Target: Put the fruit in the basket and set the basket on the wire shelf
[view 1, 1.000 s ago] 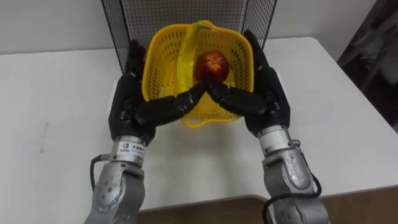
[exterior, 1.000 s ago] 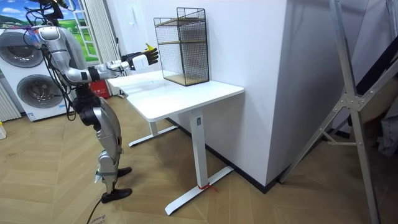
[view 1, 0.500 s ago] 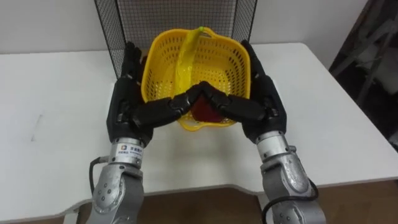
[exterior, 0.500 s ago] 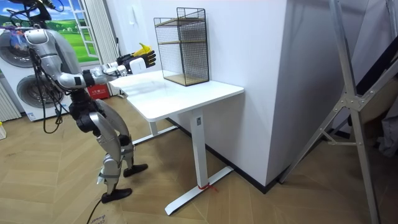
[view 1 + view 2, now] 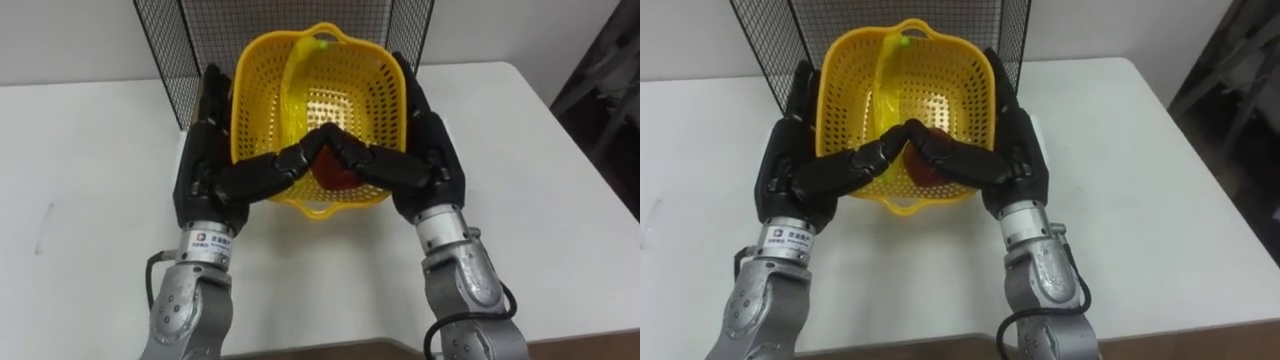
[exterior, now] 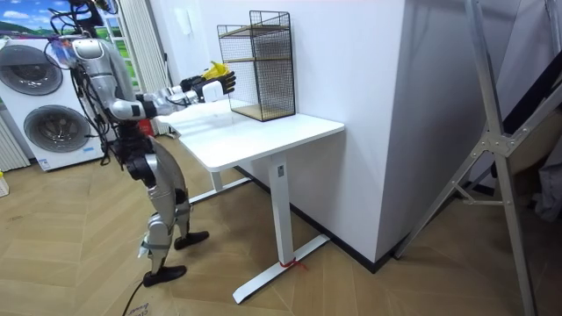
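A yellow plastic basket (image 5: 372, 80) with its handle (image 5: 292, 75) raised is clamped between my two hands well above the white table (image 5: 90, 170). My left hand (image 5: 205, 150) lies flat on its left wall and my right hand (image 5: 432, 150) on its right wall. Their fingers are straight, and the thumbs meet over the near rim. A red apple (image 5: 338, 174) lies inside against the near wall, partly hidden by the thumbs. The basket's far edge sits at the mouth of the black wire shelf (image 5: 165, 50). In the room view I hold the basket (image 6: 213, 69) out towards the wire shelf (image 6: 259, 66).
The wire shelf stands at the table's back edge against a white wall. Bare tabletop spreads to both sides of the basket. In the room view I stand at the table's end on the room view's left, with washing machines (image 6: 39, 105) behind me.
The apple has rolled from the basket's middle to its near wall behind my thumbs. In the room view I have stepped and straightened up, bringing the basket closer to the shelf.
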